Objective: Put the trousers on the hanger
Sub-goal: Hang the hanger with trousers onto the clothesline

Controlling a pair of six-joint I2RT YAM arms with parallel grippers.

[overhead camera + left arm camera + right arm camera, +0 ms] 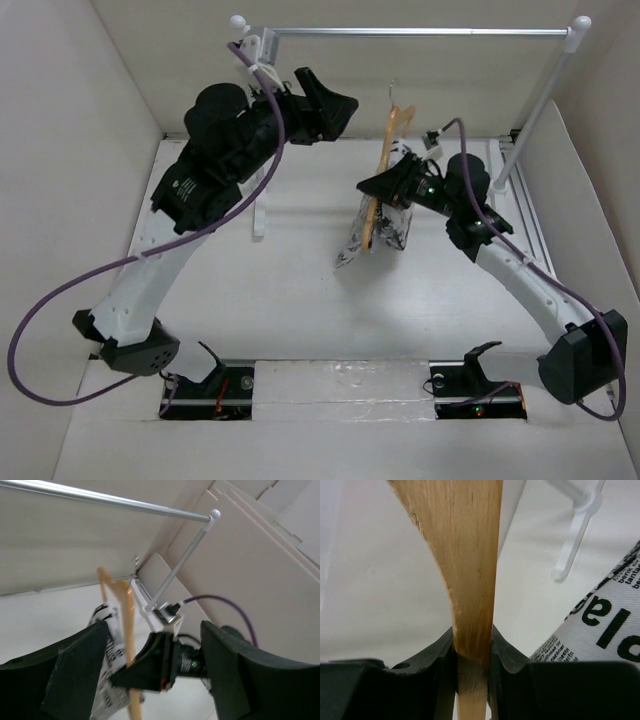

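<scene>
**A:** Right wrist view first: what has the right tool got?

**B:** Its two fingers are pressed shut on the flat wooden hanger, which rises straight up out of the grip.

**A:** And the trousers?

**B:** Just to that tool's right, beside the hanger. Seen from above, they hang bunched beneath the tool, over the desk. Whether they reach the desk I cannot tell.

**A:** The left tool?

**B:** Spread wide, holding nothing, raised well apart from the hanger. The hanger shows ahead of it, nearer its left finger, under the silver rail.
</scene>
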